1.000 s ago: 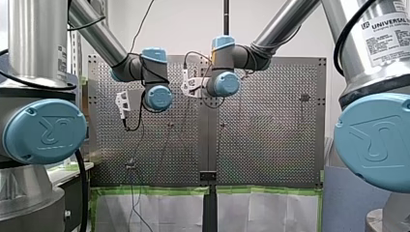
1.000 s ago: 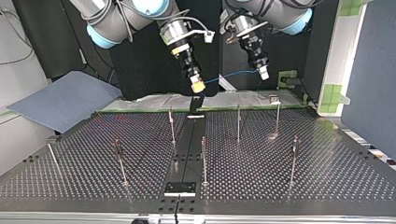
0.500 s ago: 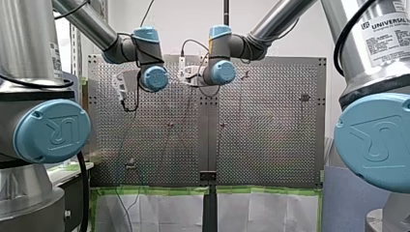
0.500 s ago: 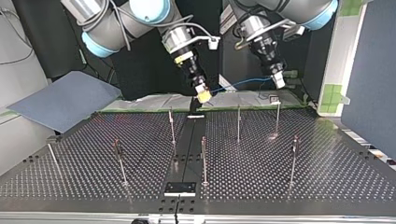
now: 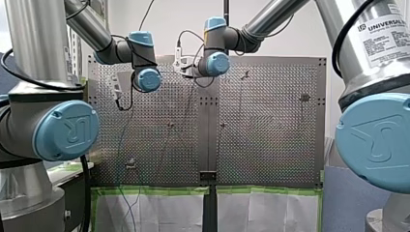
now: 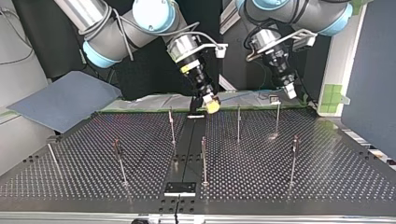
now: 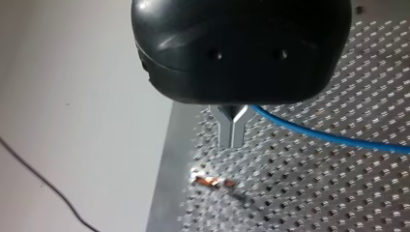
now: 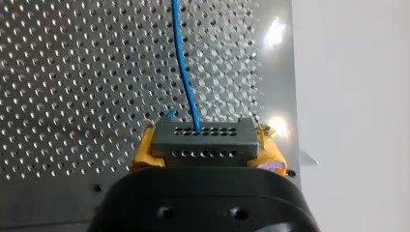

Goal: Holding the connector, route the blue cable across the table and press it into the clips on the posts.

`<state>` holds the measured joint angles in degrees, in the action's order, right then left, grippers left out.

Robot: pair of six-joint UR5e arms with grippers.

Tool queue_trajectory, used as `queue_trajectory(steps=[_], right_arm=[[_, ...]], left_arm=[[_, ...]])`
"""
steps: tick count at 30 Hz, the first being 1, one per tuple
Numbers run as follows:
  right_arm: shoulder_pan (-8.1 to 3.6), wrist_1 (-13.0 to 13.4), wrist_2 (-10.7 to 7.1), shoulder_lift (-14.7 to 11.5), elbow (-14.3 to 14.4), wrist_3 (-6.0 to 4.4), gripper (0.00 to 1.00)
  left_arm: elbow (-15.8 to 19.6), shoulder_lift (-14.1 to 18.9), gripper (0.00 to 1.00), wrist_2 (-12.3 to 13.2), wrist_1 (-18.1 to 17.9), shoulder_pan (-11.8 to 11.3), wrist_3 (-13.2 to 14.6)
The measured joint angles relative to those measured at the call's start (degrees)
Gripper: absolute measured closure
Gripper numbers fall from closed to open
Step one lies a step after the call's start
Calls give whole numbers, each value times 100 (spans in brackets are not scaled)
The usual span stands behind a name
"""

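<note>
- Your right gripper (image 8: pixel 205 153) has its yellow pads (image 8: pixel 142 154) clamped on the grey connector (image 8: pixel 203 137); the blue cable (image 8: pixel 183 63) leaves it and runs ahead over the perforated table (image 8: pixel 72 72)
- Your left gripper (image 7: pixel 231 144) has its metal fingers (image 7: pixel 225 130) pressed together, with the blue cable coming out at their root and trailing off to one side
- In the top view both grippers hang over the table's far edge, the right near the centre strip (image 6: pixel 187 140), the left above a post (image 6: pixel 278 116) at that view's right
</note>
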<state>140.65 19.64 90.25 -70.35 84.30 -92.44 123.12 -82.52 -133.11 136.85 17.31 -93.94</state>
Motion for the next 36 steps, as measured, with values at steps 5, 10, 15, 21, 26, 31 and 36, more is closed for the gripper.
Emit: queue_trajectory(steps=[5, 10, 15, 21, 26, 31, 36], right_arm=[[95, -111, -5, 220, -245, -9, 100], [174, -185, -3, 450, -530, -49, 100], [201, -213, -13, 557, -807, -134, 100], [191, -358, -15, 785, -1138, -166, 100], [179, -473, -15, 1063, -1443, -178, 100], [138, -498, -19, 1182, -1739, -258, 100], [104, -505, -45, 1236, -1903, -315, 100]], left_arm=[[-150, -85, 100, 295, 65, -295, -82], [-369, -225, 100, 559, 153, -585, -123], [-543, -253, 100, 645, 200, -838, -154], [-632, -279, 100, 687, 231, -1011, -171], [-777, -429, 100, 850, 322, -1166, -220], [-906, -517, 100, 1080, 368, -1274, -285], [-998, -597, 100, 1361, 390, -1366, -337]])
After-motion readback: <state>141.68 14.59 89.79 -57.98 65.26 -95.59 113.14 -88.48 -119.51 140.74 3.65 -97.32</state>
